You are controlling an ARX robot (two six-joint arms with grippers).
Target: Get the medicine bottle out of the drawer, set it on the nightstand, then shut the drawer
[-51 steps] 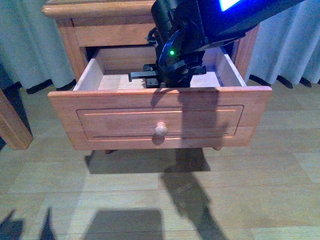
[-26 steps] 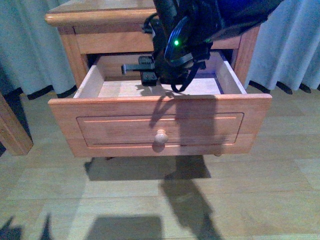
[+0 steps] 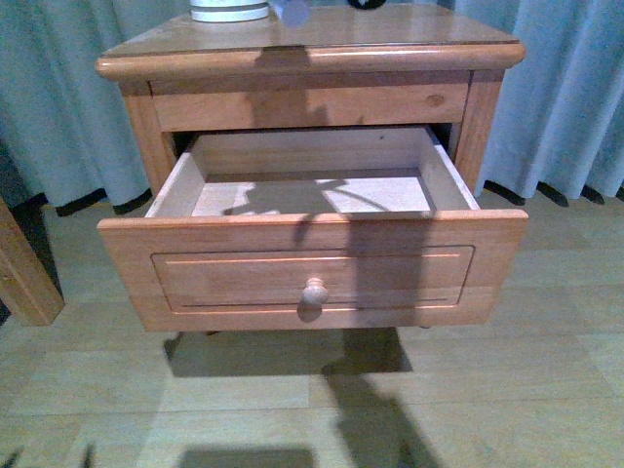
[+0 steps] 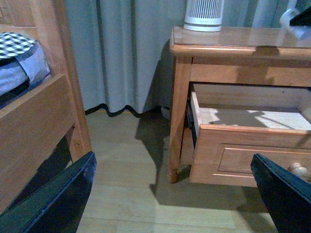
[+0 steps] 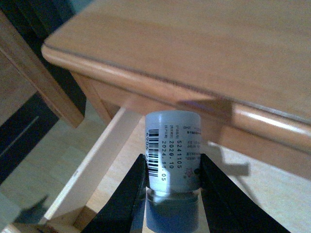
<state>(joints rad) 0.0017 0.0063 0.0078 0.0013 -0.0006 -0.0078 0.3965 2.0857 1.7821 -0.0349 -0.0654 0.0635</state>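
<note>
The medicine bottle [image 5: 172, 150] is a small white cylinder with a printed label, clamped between my right gripper's [image 5: 172, 187] black fingers, cap toward the wrist. It hangs above the front edge of the nightstand top [image 5: 218, 48], over the open drawer. In the front view the bottle [image 3: 291, 10] shows at the top edge above the nightstand [image 3: 390, 29]. The drawer [image 3: 312, 268] is pulled out and its inside looks empty. My left gripper [image 4: 170, 204] is open, low over the floor to the nightstand's left.
A white ribbed appliance [image 3: 229, 10] stands on the back left of the nightstand top. A wooden bed frame [image 4: 34, 121] with bedding is to the left. Curtains hang behind. Wooden floor lies in front of the drawer.
My right arm has risen out of the drawer with the bottle, up to the nightstand top, and has almost left the front view. The drawer stays open.
</note>
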